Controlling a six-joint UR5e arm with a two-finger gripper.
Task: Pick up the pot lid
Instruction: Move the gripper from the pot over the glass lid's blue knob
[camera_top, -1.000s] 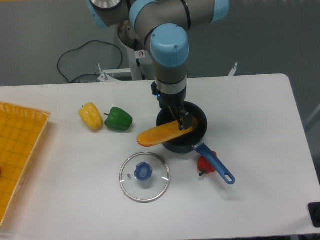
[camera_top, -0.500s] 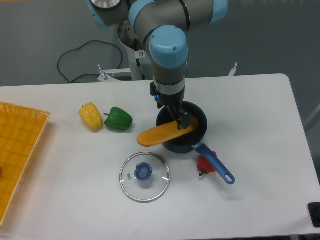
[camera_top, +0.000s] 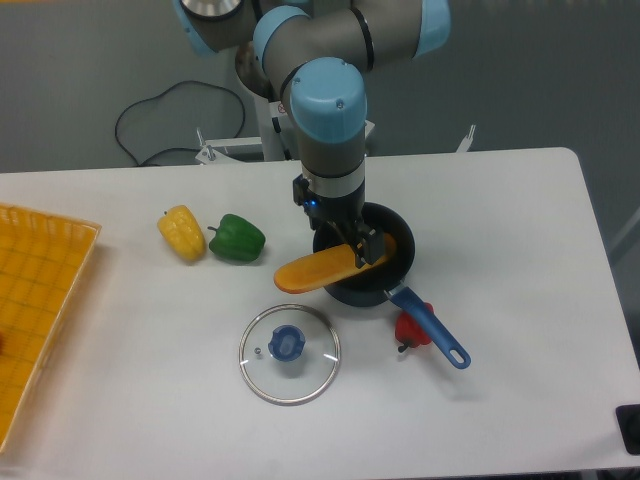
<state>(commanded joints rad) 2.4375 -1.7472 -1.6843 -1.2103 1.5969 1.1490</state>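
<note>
The gripper (camera_top: 338, 226) points down above the black pan (camera_top: 356, 290), its two dark fingers spread apart with no object seen between them. The glass pot lid (camera_top: 292, 386), with a blue knob (camera_top: 286, 343) and a silver rim, lies flat on the table, nearer the camera and to the left of the gripper. None of the lid is hidden, and the gripper is not touching it.
An orange curved object (camera_top: 312, 272) leans in the pan, whose blue handle (camera_top: 430, 327) extends right over a red pepper (camera_top: 411, 330). A green pepper (camera_top: 237, 239) and a yellow one (camera_top: 182, 234) are at back left. An orange crate (camera_top: 40, 285) stands at far left.
The arm and gripper have shifted slightly left and a little toward the camera. Lid, pan and vegetables have stayed put.
</note>
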